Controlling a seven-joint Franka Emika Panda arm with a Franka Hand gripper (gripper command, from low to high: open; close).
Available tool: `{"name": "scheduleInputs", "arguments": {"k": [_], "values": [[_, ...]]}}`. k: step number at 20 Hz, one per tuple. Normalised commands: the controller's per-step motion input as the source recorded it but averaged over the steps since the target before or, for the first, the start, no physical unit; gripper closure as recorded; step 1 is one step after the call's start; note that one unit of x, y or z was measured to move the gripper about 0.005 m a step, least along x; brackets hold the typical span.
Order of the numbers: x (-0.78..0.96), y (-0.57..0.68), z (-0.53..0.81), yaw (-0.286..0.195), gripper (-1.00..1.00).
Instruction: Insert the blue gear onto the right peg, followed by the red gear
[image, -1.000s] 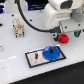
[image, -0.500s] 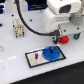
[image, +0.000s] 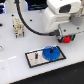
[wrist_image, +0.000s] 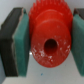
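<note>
My gripper (image: 65, 36) is shut on the red gear (image: 65, 39) and holds it on the table, to the exterior view's right of the plate. In the wrist view the red gear (wrist_image: 47, 30) sits between the teal pads (wrist_image: 22, 44), its hub hole facing the camera. The blue gear (image: 49, 53) lies flat on the right end of the black-rimmed grey plate (image: 33, 61). The right peg sticks up through the blue gear. The thinner pin (image: 36, 56) stands on the plate's left part.
A beige block fixture (image: 18, 28) stands at the exterior view's left. A black cable (image: 21, 19) arcs from the arm over the back of the white table. The table's front edge runs below the plate.
The gripper has stayed in place and closed on the red gear. The blue gear and plate have not moved.
</note>
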Motion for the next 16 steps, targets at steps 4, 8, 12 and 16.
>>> {"name": "scheduleInputs", "arguments": {"k": [4, 8, 12, 16], "values": [[0.16, -0.02, 0.54, 0.0, 1.0], [0.3, -0.06, 0.62, 0.0, 1.0], [0.41, -0.09, 0.62, 0.0, 1.0], [0.45, -0.24, 0.57, 0.0, 1.0]]}}
